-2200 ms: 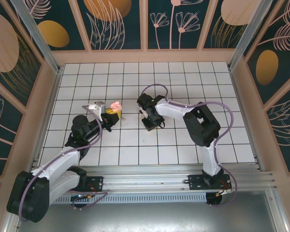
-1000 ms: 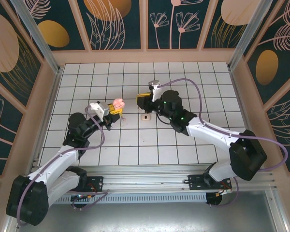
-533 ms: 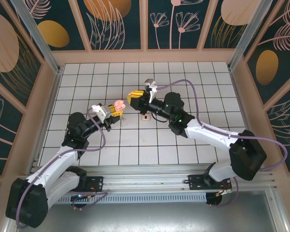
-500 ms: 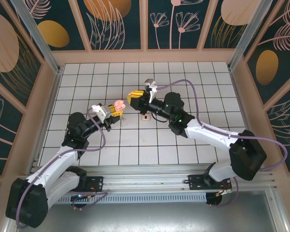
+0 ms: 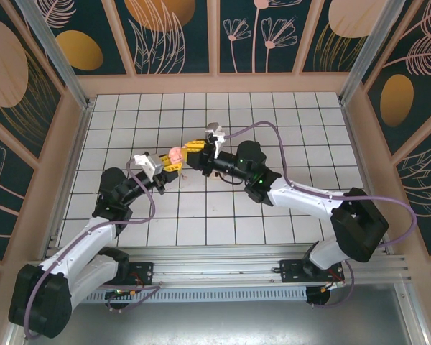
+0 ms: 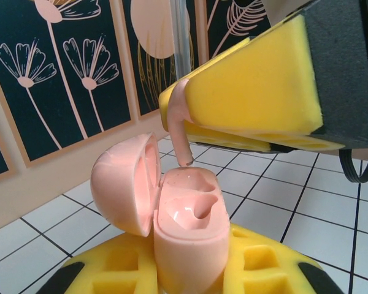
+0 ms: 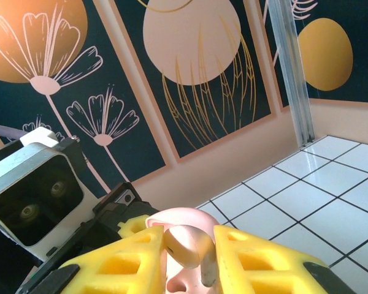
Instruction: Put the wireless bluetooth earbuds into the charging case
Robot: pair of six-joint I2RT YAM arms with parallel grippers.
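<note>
The charging case (image 6: pixel 190 226), salmon pink, stands upright with its lid (image 6: pixel 119 184) swung open to the left. My left gripper (image 6: pixel 190 275) is shut on its lower half between yellow pads. Both sockets in the case look vacant. My right gripper (image 7: pixel 193 257) is shut on one pinkish earbud (image 7: pixel 193 245). The earbud's stem (image 6: pixel 181 131) hangs down from the right gripper's yellow pads (image 6: pixel 251 92), its tip just above the rear socket. From above, the case (image 5: pixel 176 154) sits at the left gripper (image 5: pixel 171 162), with the right gripper (image 5: pixel 192 149) right beside it.
The two arms meet above the white tiled floor (image 5: pixel 273 129) left of centre. The left wrist's camera housing (image 7: pixel 37 202) is close in front of the right gripper. Pink walls with dark flower panels (image 5: pixel 172 29) enclose the floor.
The right gripper has swung left from the middle of the floor, carrying the earbud up to the open case. The left arm and the case have hardly moved.
</note>
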